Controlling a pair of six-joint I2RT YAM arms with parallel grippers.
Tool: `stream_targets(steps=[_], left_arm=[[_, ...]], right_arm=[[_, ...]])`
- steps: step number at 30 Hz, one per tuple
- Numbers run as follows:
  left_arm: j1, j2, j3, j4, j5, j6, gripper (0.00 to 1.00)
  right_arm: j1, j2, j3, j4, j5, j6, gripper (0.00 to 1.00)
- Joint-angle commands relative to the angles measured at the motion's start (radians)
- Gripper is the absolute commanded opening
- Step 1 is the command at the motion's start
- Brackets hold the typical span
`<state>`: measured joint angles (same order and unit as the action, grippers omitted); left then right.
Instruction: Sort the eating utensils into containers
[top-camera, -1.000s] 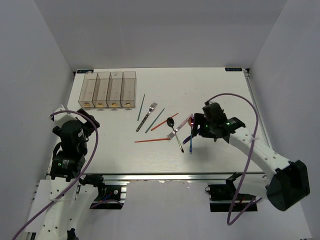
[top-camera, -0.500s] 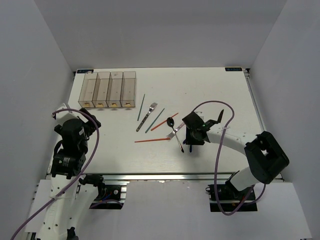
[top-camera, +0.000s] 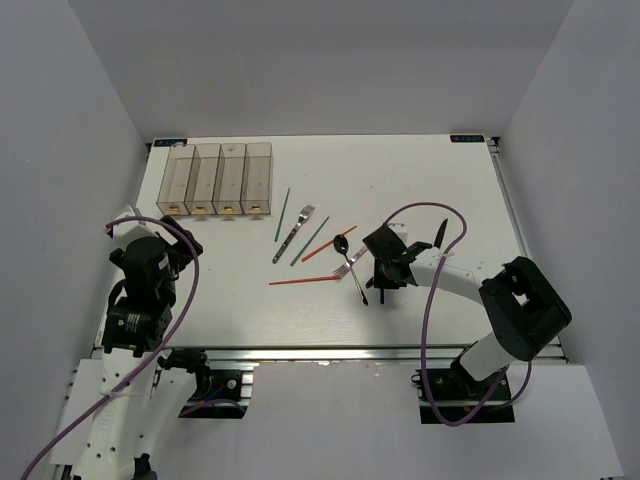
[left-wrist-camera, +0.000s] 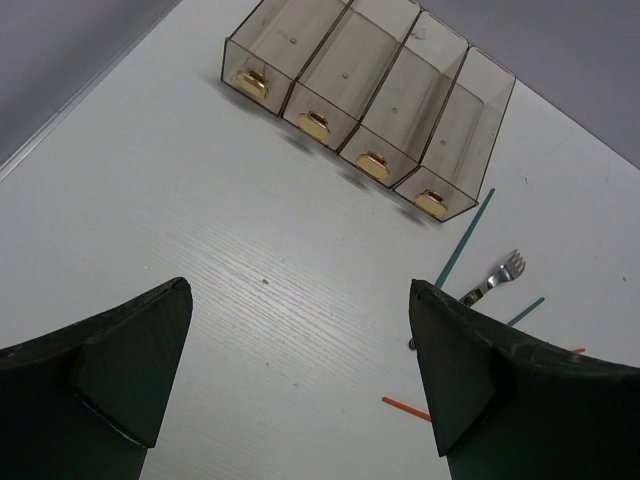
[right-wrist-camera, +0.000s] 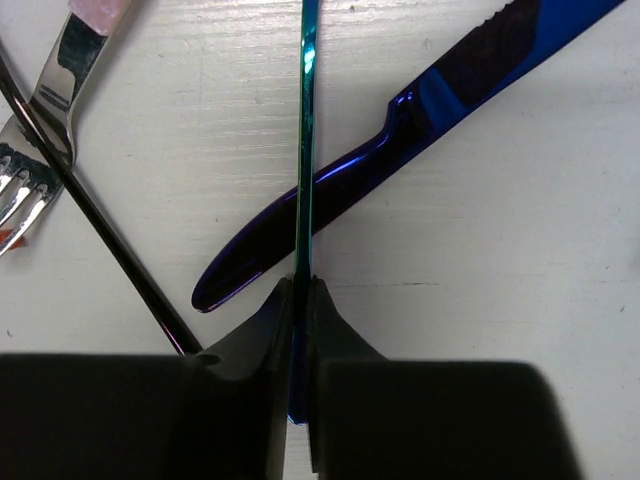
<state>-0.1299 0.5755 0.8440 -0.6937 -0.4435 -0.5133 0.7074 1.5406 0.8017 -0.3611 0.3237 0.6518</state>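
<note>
White table (top-camera: 420, 170), R gripper (right-wrist-camera: 300, 295) clamps thin blue piece (right-wrist-camera: 306, 150).

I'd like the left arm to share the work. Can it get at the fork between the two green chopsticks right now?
Probably yes. The left gripper is open and empty, and the fork lies flat on the table ahead of it with nothing standing between. The green chopsticks only flank it.

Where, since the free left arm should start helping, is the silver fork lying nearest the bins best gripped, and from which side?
Probably mid-handle of the fork, from straight above, jaws across its width: it lies flat, the handle is slim and straight, and green chopsticks lie close on both sides.
</note>
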Motion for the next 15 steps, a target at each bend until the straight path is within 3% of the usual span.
stream_targets(steps=[1, 4, 8, 9, 11, 12, 15], left_arm=[[0.006, 0.004, -0.006, 0.022, 0.008, 0.007, 0.98], [0.006, 0.006, -0.003, 0.028, 0.026, 0.016, 0.98], [0.006, 0.044, 0.026, 0.059, 0.211, 0.036, 0.98], [0.006, 0.056, 0.027, 0.075, 0.347, 0.021, 0.98], [0.006, 0.098, 0.001, 0.193, 0.533, -0.075, 0.98], [0.004, 0.112, -0.025, 0.262, 0.696, -0.135, 0.98], [-0.069, 0.168, -0.239, 0.766, 0.867, -0.477, 0.98]], right_arm=[[0.004, 0.006, -0.025, -0.013, 0.035, 0.029, 0.02], [0.004, -0.043, -0.016, -0.064, 0.081, 0.045, 0.00], [0.007, -0.155, 0.011, -0.146, 0.130, 0.065, 0.00], [0.010, -0.177, 0.019, -0.166, 0.155, 0.066, 0.00], [0.023, -0.233, 0.056, -0.217, 0.170, 0.054, 0.00], [0.030, -0.244, 0.069, -0.222, 0.160, 0.042, 0.00], [0.063, -0.254, 0.123, -0.208, 0.069, -0.010, 0.00]])
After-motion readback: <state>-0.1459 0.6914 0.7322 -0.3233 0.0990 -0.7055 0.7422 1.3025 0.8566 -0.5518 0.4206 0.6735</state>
